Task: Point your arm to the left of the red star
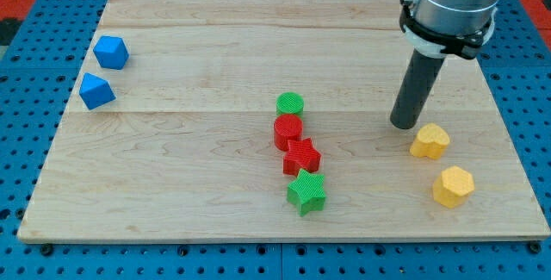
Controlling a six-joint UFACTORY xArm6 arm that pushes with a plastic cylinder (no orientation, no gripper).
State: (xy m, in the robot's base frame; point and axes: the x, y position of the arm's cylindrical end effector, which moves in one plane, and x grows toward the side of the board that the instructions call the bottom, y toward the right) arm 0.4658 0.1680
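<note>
Red star: lies a little right of the worktop's centre, third in a column of four blocks that touch or nearly touch.
Neighbours: a red cylinder sits at its 11 o'clock and a green cylinder beyond that; a green star sits at its 6 o'clock.
Tip: the rod's lower end stands at the star's 2 o'clock, well apart from it, with a yellow heart-like block just beside it at the tip's 4 o'clock.
Fingers: the arm carries none, only the straight rod, so nothing spreads, presses together or pinches.
Handling: the star looks like a small, light, rigid plastic piece that would probably slide at a slight nudge on the smooth wood; there is nothing to take hold with, and the task likely calls for a push with the rod.
Goal spot: the bare wood at the star's 9 o'clock appears free.
Open room: the wide stretch between the column and the two blue blocks at 10 o'clock gives plenty of space.
Route: passing over the 12 o'clock end of the column, above the green cylinder, seems safer than cutting through it.
Edges: the worktop rim lies far from the goal; a yellow hexagon sits near the 4 o'clock edge.
</note>
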